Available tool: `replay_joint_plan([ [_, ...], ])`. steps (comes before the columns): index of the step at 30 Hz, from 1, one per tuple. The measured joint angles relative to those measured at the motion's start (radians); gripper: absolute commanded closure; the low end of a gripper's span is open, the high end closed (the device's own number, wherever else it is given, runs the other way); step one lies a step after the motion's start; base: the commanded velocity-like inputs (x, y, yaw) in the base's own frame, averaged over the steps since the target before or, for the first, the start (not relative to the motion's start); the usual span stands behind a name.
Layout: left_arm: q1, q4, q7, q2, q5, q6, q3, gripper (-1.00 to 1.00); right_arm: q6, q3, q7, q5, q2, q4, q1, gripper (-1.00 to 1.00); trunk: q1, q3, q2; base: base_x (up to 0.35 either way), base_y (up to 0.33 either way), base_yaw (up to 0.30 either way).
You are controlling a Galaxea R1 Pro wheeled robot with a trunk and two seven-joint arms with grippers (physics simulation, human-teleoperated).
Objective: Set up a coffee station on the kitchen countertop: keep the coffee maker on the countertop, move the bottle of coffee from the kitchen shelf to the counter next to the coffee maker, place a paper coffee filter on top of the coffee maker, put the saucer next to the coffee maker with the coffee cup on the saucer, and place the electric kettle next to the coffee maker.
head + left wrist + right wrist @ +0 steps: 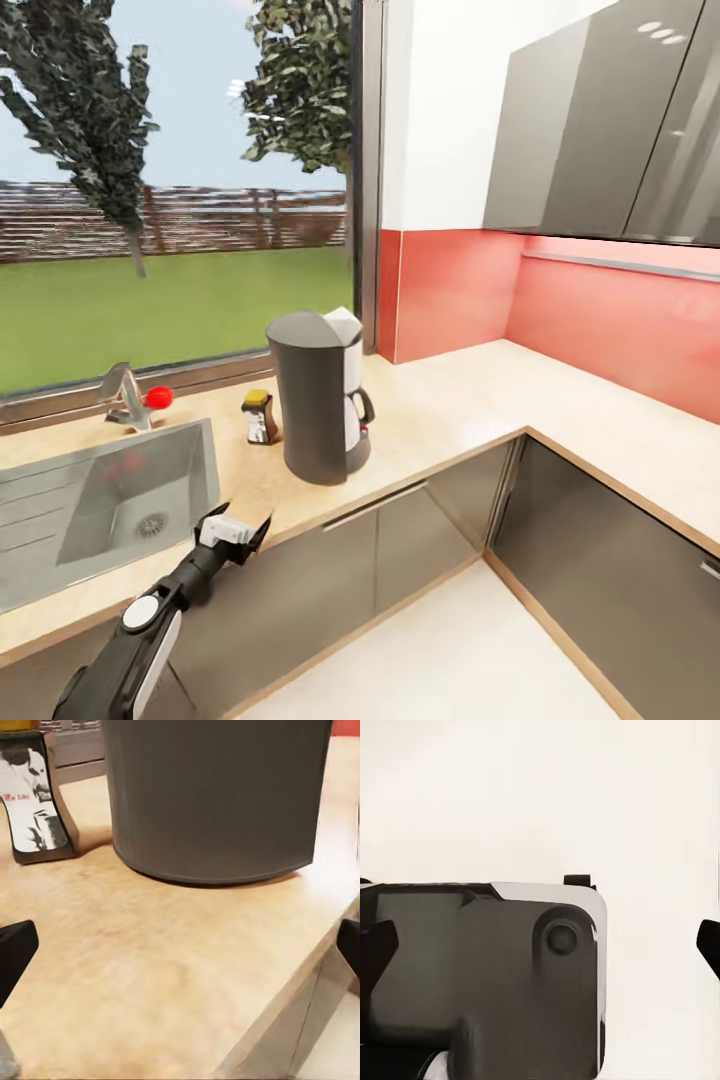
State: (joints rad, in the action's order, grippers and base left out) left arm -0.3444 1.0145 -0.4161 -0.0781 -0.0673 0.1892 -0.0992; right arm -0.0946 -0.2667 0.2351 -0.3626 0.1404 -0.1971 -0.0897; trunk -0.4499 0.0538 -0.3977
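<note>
The dark grey coffee maker (pixel 318 400) stands on the beige kitchen countertop (pixel 450 400) near its front edge. A whitish folded paper coffee filter (pixel 342 322) rests on top of it. The bottle of coffee (pixel 260 417), with a yellow lid, stands close beside it on the sink side. My left gripper (pixel 243 527) hovers open at the counter's front edge, short of both. Along its fingers I see the coffee maker's base (pixel 217 795) and the bottle (pixel 37 802), with nothing in my left gripper (pixel 180 949). My right gripper (pixel 540 945) is open and empty. The saucer, coffee cup, electric kettle and kitchen shelf are out of view.
A steel sink (pixel 110 500) with a tap (pixel 125 395) and a red knob (pixel 158 397) lies left of the bottle. The counter turns a corner to the right under grey wall cabinets (pixel 600 120). Pale floor (pixel 440 650) lies below. A grey robot part (pixel 487 975) shows in the right wrist view.
</note>
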Motion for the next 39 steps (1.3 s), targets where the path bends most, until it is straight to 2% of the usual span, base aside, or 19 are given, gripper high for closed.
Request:
replay_joint_plan([
  [2, 0.003, -0.001, -0.003, 0.0, 0.001, -0.001, 0.0, -1.0, 0.0, 0.0, 0.0, 0.0, 0.0, 0.0, 0.0, -1.0, 0.0, 0.0, 0.0, -0.235, -0.169, 0.277],
  [5, 0.038, -0.002, -0.014, 0.002, 0.002, -0.001, 0.0, -1.0, 0.0, 0.0, 0.0, 0.0, 0.0, 0.0, 0.0, -1.0, 0.0, 0.0, 0.0, -0.142, -0.079, 0.277],
  [15, 0.223, -0.002, -0.031, 0.004, 0.007, 0.021, 0.002, -1.0, 0.0, 0.0, 0.0, 0.0, 0.0, 0.001, 0.0, -1.0, 0.0, 0.0, 0.0, -0.022, -0.011, 0.277],
  [22, 0.348, -0.038, -0.03, 0.001, 0.007, 0.087, -0.002, -1.0, 0.0, 0.0, 0.0, 0.0, 0.0, 0.001, 0.0, -1.0, 0.001, 0.0, 0.0, -0.001, 0.0, 0.278],
  [24, 0.371, -0.076, -0.026, -0.002, 0.006, 0.091, -0.004, -1.0, 0.0, 0.0, 0.0, 0.0, 0.0, 0.001, 0.0, -1.0, 0.0, 0.0, 0.0, 0.0, 0.0, 0.277],
  [29, 0.393, -0.265, -0.017, -0.014, 0.001, 0.096, -0.02, -1.0, 0.0, -0.001, 0.0, 0.0, 0.0, 0.001, 0.0, -1.0, 0.0, 0.0, 0.0, 0.0, 0.0, 0.214],
  [35, 0.397, -0.522, 0.014, -0.067, 0.0, 0.095, -0.077, -1.0, 0.0, 0.0, 0.0, 0.0, 0.001, 0.001, 0.0, -1.0, 0.001, 0.0, 0.0, 0.0, 0.0, 0.048],
  [38, 0.397, -0.661, 0.08, -0.097, 0.0, 0.089, -0.109, -1.0, 0.001, 0.0, -0.006, 0.0, 0.007, 0.002, 0.0, -1.0, 0.001, 0.0, 0.0, 0.0, 0.0, 0.006],
  [39, 0.397, -0.682, 0.097, -0.101, 0.0, 0.088, -0.112, -1.0, 0.001, 0.0, -0.011, 0.0, 0.009, 0.002, 0.0, -1.0, 0.0, 0.0, 0.0, 0.0, 0.0, 0.003],
])
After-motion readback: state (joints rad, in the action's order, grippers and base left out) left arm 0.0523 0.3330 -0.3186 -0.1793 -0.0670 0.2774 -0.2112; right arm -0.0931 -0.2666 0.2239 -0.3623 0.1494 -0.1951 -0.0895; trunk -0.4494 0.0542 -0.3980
